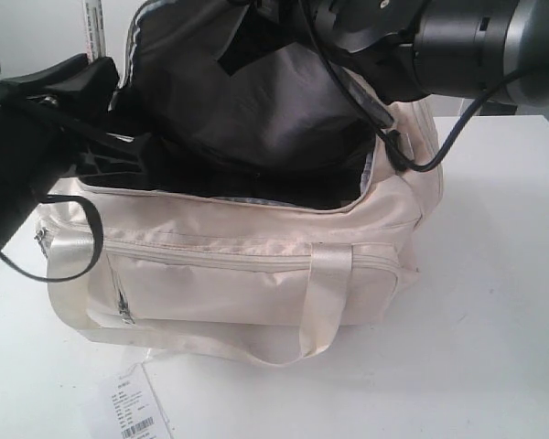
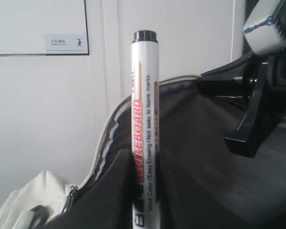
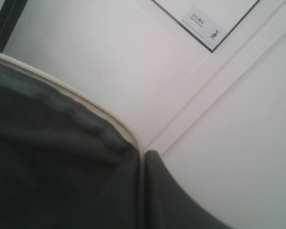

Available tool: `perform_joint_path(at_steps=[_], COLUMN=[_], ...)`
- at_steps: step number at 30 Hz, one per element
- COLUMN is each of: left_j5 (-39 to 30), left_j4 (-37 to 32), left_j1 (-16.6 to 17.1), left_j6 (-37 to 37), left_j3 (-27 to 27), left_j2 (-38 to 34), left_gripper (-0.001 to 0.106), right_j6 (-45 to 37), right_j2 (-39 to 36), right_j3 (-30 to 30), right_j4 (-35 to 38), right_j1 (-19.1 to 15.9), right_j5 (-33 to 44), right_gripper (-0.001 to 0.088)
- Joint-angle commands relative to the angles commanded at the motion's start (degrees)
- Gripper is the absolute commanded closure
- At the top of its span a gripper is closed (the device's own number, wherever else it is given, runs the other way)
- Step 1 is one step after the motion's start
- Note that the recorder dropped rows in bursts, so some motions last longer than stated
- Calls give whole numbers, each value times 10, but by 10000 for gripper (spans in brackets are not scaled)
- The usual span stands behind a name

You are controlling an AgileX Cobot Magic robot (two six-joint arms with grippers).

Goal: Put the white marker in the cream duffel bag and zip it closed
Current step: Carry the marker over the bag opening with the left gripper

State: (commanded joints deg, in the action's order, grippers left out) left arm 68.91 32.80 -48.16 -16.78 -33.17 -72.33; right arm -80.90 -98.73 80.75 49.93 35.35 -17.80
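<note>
Paper barcode tag (image 1: 133, 413) flat at the near edge of the white table (image 1: 494, 320), just in front of the cream duffel bag (image 1: 256, 283). Bag across the middle of the tabletop, main zip undone, top flap (image 1: 256, 101) raised with its dark grey lining toward the camera, shiny strap handle (image 1: 325, 293) draped down the front across the closed pocket zip (image 1: 210, 259).

Right arm (image 1: 457, 41) large over the bag's far right corner, left arm (image 1: 18, 155) a dark blur at the frame edge.

Right gripper (image 3: 142, 160) pinched tight on the flap's cream-piped rim, fabric caught between the two dark fingers, flap held up off the opening.

Left gripper (image 2: 145, 157) clamped on the white marker (image 2: 144, 95), fingers (image 2: 115, 191) pressed against the lower barrel from both sides. Marker upright, black end uppermost, red "WHITEBOARD" lettering along the barrel. Outside the bag, at its left end, higher than the opening and just beside the raised flap.

Behind, on the pale wall, small sign (image 2: 66, 43) with a walking figure.
</note>
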Motion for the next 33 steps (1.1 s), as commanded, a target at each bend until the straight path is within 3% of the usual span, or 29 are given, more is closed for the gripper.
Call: perform_joint_path(at_steps=[10, 16, 21, 25, 29, 33], left_j5=[-21, -38, -41, -43, -43, -43], left_j4=[-9, -58, -61, -61, -61, -52], left_j1=[67, 70, 70, 70, 70, 70], left_j6=[59, 61, 64, 65, 65, 64], left_j3=[-58, -85, -105, -109, -109, -109], left_j2=[-64, -95, -118, -123, -123, -123], left_gripper=[1053, 1053, 1036, 828, 485, 481], right_j6=[0, 2, 2, 2, 2, 2], right_j2=[0, 0, 0, 0, 0, 0], right_j3=[0, 0, 0, 0, 0, 0], right_j4=[0, 0, 0, 0, 0, 0], right_j1=[0, 0, 0, 0, 0, 0], right_j5=[0, 0, 0, 0, 0, 0], right_gripper=[868, 868, 868, 868, 868, 868])
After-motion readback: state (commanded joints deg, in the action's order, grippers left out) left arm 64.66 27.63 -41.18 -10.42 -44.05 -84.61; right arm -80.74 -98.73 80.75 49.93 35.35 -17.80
